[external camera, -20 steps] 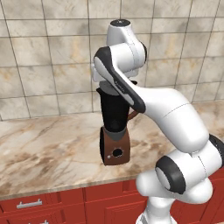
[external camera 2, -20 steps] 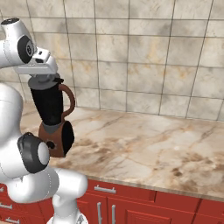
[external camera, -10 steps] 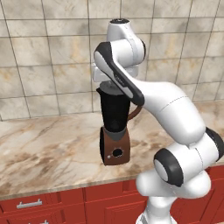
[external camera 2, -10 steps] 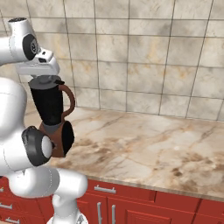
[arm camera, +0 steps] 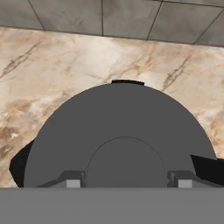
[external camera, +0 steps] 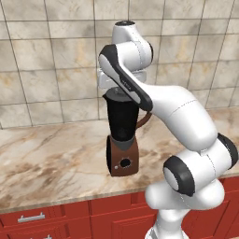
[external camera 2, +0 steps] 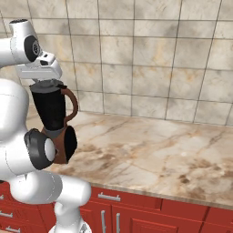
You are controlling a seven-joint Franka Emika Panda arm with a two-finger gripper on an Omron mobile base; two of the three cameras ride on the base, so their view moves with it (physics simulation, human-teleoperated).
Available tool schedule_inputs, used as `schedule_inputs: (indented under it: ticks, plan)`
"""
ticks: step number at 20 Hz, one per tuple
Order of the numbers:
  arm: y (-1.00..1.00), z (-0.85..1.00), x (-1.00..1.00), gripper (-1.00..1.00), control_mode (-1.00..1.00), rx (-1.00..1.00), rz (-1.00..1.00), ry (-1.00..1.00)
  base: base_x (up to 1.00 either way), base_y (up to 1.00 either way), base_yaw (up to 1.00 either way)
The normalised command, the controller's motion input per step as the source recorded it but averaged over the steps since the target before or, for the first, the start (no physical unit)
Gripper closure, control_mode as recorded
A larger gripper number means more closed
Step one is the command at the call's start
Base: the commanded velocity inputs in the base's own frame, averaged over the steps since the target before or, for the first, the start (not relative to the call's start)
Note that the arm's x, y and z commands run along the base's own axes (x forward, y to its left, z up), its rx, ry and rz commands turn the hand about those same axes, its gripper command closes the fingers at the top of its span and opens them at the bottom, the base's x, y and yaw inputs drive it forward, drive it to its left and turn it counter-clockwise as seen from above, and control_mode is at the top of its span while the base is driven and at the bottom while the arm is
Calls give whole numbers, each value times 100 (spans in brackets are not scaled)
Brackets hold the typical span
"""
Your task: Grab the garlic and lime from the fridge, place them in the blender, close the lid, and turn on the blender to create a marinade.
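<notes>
The blender stands on the marble counter, with a tall black jar, a reddish-brown handle and a reddish-brown base with a round black dial. The dark grey lid lies on the jar's rim. My gripper points straight down on it, and its fingertips press against both sides of the raised middle knob. From the side the hand sits right over the jar top. The garlic, the lime and the fridge are out of view.
The marble counter runs wide to the right of the blender, up to a beige tiled wall. Red cabinet fronts with metal handles lie below the counter's front edge. My own arm curves close past the jar's right side.
The arm's lower links have shifted slightly leftward. The hand has stayed on top of the jar with the lid between its fingers.
</notes>
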Motion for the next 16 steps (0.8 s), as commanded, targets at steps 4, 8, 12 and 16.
schedule_inputs:
  ticks: [4, 8, 12, 16]
  plan:
    - [4, -2, 0, -100, -100, 0, 0, 0, 0, 0, 0]
    - [0, 0, 0, -100, -100, 0, 0, -2, 0, 0, 0]
    - [0, 0, 0, -100, -100, 0, 0, -4, 0, 0, 0]
    - [0, 0, 0, -100, -100, 0, 0, -6, 0, 0, 0]
